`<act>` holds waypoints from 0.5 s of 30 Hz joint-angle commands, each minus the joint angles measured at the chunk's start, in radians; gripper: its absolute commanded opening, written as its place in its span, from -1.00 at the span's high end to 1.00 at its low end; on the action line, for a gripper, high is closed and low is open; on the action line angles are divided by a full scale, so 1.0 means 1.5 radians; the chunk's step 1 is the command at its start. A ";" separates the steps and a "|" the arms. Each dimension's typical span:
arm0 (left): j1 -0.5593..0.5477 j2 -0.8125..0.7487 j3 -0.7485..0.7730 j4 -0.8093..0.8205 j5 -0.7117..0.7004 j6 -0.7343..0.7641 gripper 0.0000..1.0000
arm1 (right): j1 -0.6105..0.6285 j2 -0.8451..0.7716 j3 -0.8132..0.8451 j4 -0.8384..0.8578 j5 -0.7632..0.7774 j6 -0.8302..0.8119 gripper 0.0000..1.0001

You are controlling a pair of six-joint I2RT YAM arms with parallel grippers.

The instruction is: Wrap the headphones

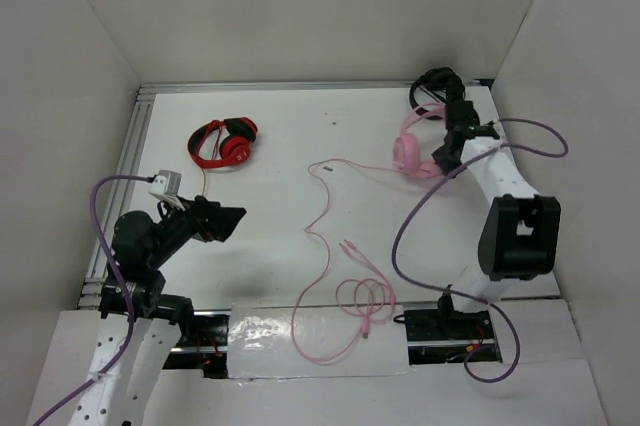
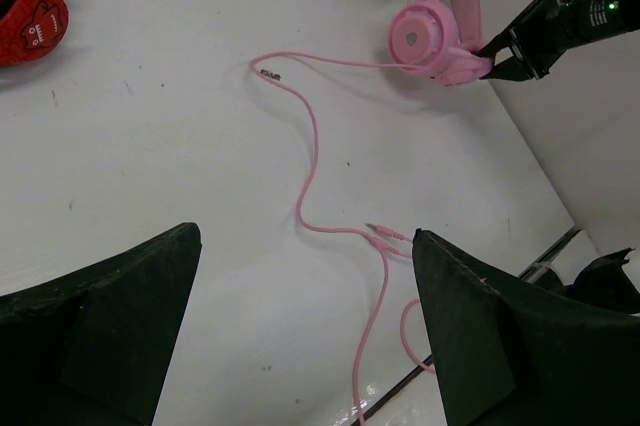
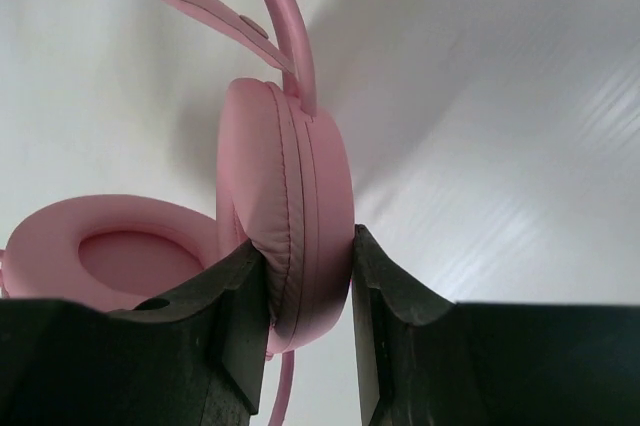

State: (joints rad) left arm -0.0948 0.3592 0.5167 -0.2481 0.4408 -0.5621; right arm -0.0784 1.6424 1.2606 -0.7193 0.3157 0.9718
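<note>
no legible text, labels or numbers anywhere

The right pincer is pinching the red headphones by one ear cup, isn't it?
No, not red. The right pincer is pinching the pink headphones by one ear cup. The right wrist view shows it.

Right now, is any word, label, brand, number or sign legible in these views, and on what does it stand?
No text is readable in any view.
red-and-black headphones: dark mark on the red cup, too blurred to read.
pink headphones: small dark spot on the cup's outer face, too small to tell.
</note>
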 commanded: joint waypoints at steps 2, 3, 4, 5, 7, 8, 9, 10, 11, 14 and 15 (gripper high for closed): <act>-0.002 -0.011 -0.002 0.013 0.010 -0.017 -0.99 | 0.162 -0.167 -0.115 0.045 -0.041 0.023 0.99; -0.002 -0.011 -0.003 0.015 0.012 -0.016 -0.99 | 0.187 -0.192 -0.144 0.065 -0.055 0.018 0.97; -0.002 -0.010 -0.002 0.015 0.014 -0.016 -0.99 | 0.209 -0.211 -0.162 0.082 -0.070 0.019 0.96; -0.002 -0.011 -0.003 0.017 0.017 -0.016 -0.99 | 0.246 -0.245 -0.187 0.088 -0.070 -0.021 0.96; -0.002 -0.011 -0.005 0.021 0.026 -0.014 -0.99 | 0.279 -0.262 -0.197 0.106 -0.101 -0.094 0.91; -0.002 -0.011 -0.004 0.022 0.030 -0.014 -0.99 | 0.298 -0.267 -0.196 0.111 -0.128 -0.158 0.84; -0.002 -0.010 -0.004 0.024 0.033 -0.014 -0.99 | 0.330 -0.262 -0.192 0.109 -0.145 -0.268 0.83; -0.002 -0.008 -0.005 0.025 0.035 -0.012 -0.99 | 0.342 -0.256 -0.185 0.083 -0.144 -0.298 0.83; -0.002 -0.005 -0.003 0.025 0.039 -0.011 -0.99 | 0.354 -0.248 -0.170 0.072 -0.126 -0.371 0.83; -0.002 0.001 -0.003 0.023 0.047 -0.009 -0.99 | 0.386 -0.203 -0.126 0.018 -0.046 -0.425 0.84; -0.002 0.003 -0.002 0.026 0.049 -0.007 -0.99 | 0.394 -0.179 -0.118 0.010 -0.030 -0.439 0.83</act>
State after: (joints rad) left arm -0.0948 0.3538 0.5167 -0.2466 0.4782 -0.5617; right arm 0.4870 1.3304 0.9966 -0.6945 0.1810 0.5007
